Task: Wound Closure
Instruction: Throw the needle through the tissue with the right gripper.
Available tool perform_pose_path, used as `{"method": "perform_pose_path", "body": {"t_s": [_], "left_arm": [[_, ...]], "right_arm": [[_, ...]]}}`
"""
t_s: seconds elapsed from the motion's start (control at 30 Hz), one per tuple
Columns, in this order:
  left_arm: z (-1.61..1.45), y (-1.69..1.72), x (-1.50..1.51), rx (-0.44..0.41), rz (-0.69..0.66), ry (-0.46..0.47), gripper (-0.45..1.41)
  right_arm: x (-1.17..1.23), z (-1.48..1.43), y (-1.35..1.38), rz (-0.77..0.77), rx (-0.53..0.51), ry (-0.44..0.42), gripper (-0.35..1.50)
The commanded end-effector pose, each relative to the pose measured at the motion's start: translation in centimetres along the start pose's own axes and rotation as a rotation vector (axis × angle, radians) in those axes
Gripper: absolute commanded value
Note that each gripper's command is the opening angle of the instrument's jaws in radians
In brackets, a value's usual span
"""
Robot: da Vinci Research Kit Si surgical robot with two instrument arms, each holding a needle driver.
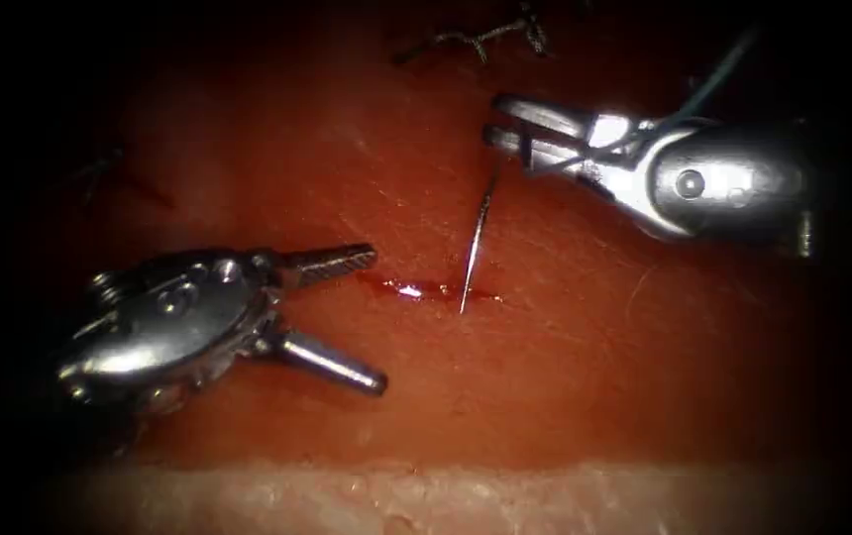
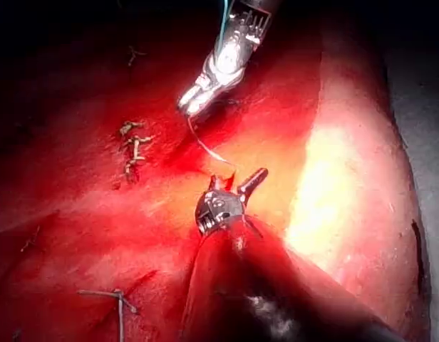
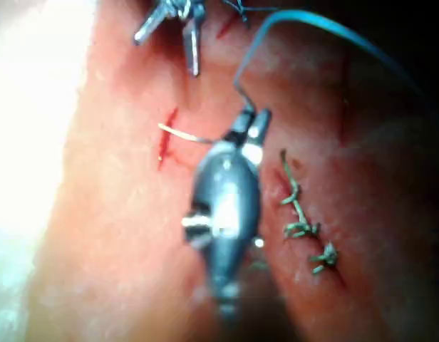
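**Desk:** Where is the needle?

**Robot:** The curved needle [image 1: 476,248] stands over the short cut [image 1: 426,289] in the tissue [image 1: 585,376]. Its tip touches the surface at the cut's right end, where red fluid [image 1: 408,288] glistens; whether the point has entered, I cannot tell. My right tool [image 1: 511,121] has its fingers [image 1: 535,111] clamped on the needle's rear end. Blue thread [image 3: 326,25] arcs away from that tool in the right wrist view.

**Desk:** And your left arm?

**Robot:** My left tool [image 1: 372,317] waits just left of the cut, fingers [image 1: 332,263] spread wide apart, holding nothing; the upper one lies close to the cut's left end.

**Desk:** How far along is the closure?

**Robot:** By my judgement, at the very start for this cut: no stitch crosses it and its edges lie unjoined. An older sewn line [image 3: 305,221] with knotted green thread sits well apart, beyond my right tool, so that wound looks finished. Loose cut ends [image 2: 116,303] of thread lie elsewhere on the tissue. For this cut, all the stitching and tying is left.
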Motion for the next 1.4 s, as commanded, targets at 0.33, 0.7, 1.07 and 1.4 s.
{"method": "perform_pose_path", "body": {"t_s": [0.33,0.7,1.07,1.4], "left_arm": [[0.33,-0.19,-0.38,-0.031,0.032,-0.056,0.39],[0.42,-0.11,-0.49,-0.062,0.025,-0.073,0.31],[0.42,-0.04,-0.57,-0.077,0.007,-0.080,0.27],[0.42,-0.01,-0.57,-0.084,0.008,-0.082,0.26]], "right_arm": [[-0.38,0.32,0.06,-0.087,-0.001,-0.001,-0.35],[-0.42,0.40,0.00,-0.195,-0.011,0.003,-0.35],[-0.43,0.41,0.03,-0.247,-0.031,0.007,-0.35],[-0.51,0.48,-0.10,-0.272,-0.029,0.009,-0.35]]}}
